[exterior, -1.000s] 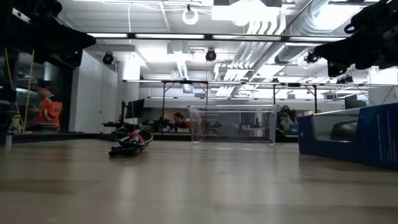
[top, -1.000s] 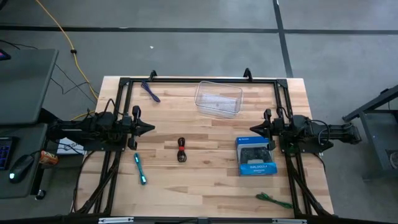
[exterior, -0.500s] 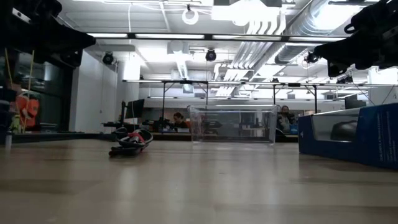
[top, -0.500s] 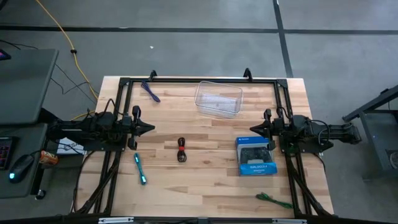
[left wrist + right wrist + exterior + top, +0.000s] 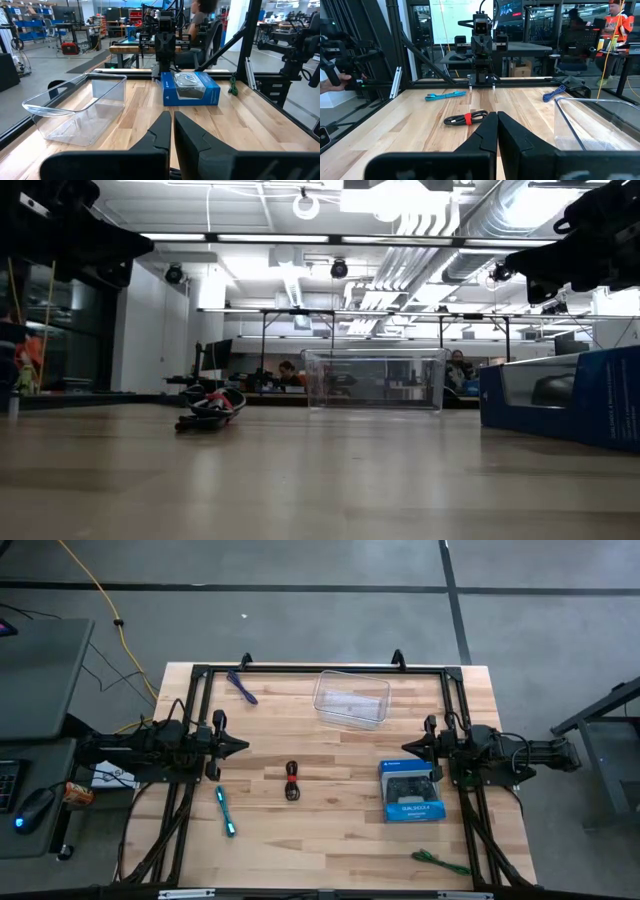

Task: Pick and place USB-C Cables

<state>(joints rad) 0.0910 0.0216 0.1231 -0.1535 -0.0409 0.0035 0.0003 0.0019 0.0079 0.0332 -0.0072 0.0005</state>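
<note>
Four small cable bundles lie flat on the wooden table. The dark purple one lies near the far left corner, the black one with a red band mid-table, the bright cyan one near the left side, the green one at the near right. My left gripper hovers shut above the table's left side, between the purple and cyan bundles. My right gripper hovers shut on the right, above the blue box's far edge. The wrist views show each pair of fingertips closed together.
A clear plastic tub stands on the far middle of the table. A blue box picturing a game controller lies right of centre. A black frame runs along the far edge and sides. People move in the room beyond.
</note>
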